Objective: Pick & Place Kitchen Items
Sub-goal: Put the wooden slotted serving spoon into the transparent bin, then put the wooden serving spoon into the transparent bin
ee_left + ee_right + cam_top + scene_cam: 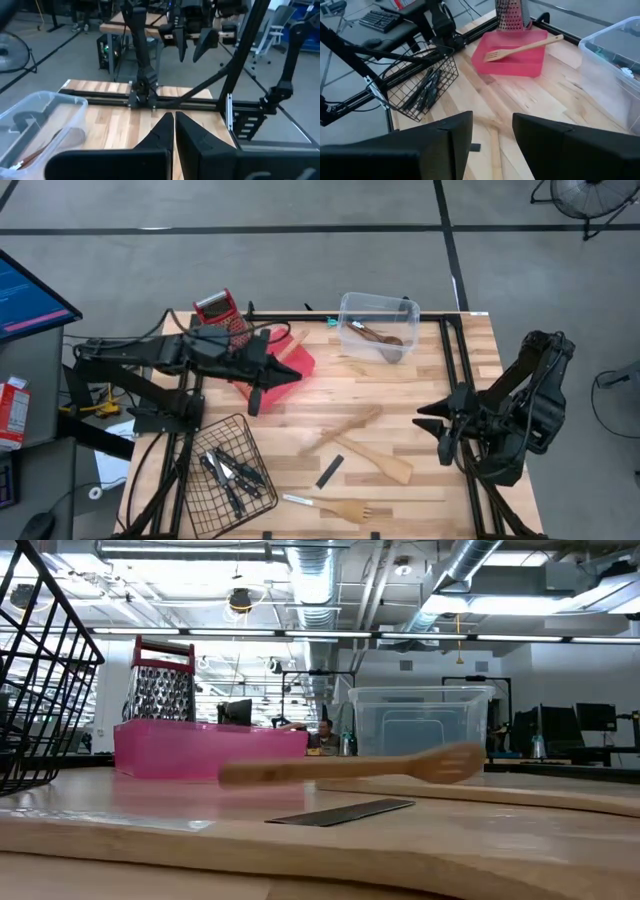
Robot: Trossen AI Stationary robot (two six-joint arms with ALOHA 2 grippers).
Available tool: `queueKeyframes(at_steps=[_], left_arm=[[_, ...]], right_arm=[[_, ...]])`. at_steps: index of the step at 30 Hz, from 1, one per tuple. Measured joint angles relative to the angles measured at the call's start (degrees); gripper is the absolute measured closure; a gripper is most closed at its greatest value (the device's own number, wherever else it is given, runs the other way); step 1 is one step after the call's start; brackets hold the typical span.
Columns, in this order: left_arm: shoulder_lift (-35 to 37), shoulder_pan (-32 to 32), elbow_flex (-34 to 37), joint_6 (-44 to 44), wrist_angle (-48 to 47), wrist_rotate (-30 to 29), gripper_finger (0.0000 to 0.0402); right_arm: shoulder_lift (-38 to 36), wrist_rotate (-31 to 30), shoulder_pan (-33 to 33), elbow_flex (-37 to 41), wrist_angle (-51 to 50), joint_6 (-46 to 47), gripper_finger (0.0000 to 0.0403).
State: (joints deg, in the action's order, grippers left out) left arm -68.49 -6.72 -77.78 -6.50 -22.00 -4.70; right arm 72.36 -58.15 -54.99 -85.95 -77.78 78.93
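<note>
Overhead, table-level and two wrist views

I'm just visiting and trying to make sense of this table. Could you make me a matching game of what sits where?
Things:
1. black-handled knives
2. slotted wooden turner
3. box grater
4. dark wooden spoon

Places:
A. in the clear plastic tub
B. lying across the red tray
C. in the black wire basket
D. standing upright behind the red tray

Pairs: 1-C, 2-B, 3-D, 4-A
</note>
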Motion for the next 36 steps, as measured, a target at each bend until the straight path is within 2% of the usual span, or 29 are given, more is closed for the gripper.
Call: queueKeyframes(at_steps=[6,9,19,25,29,36], left_arm=[[-2.8,0.0,0.0,0.2,0.4,-5.3,0.0397],[-7.1,0.0,0.0,3.2,0.9,-4.1,0.0379],[-24.9,0.3,0.0,7.5,8.1,-2.4,0.0245],[-35.2,0.3,0.1,-1.7,8.0,-10.1,0.0176],[-39.6,0.2,0.1,-3.3,8.2,-10.6,0.0161],[-45.9,-1.9,0.1,-5.2,10.6,-11.6,0.0164]], right_arm=[[0.0,0.0,1.0,0.0,0.0,0.0,0.0249],[0.0,0.1,1.2,0.0,0.0,0.1,0.0249],[0.0,1.3,1.2,0.0,0.2,1.3,0.0228],[0.0,1.5,1.1,0.0,0.2,1.7,0.0209],[0.0,1.5,1.1,0.0,0.2,1.7,0.0205],[0.1,1.5,1.1,0.0,0.1,1.7,0.0212]])
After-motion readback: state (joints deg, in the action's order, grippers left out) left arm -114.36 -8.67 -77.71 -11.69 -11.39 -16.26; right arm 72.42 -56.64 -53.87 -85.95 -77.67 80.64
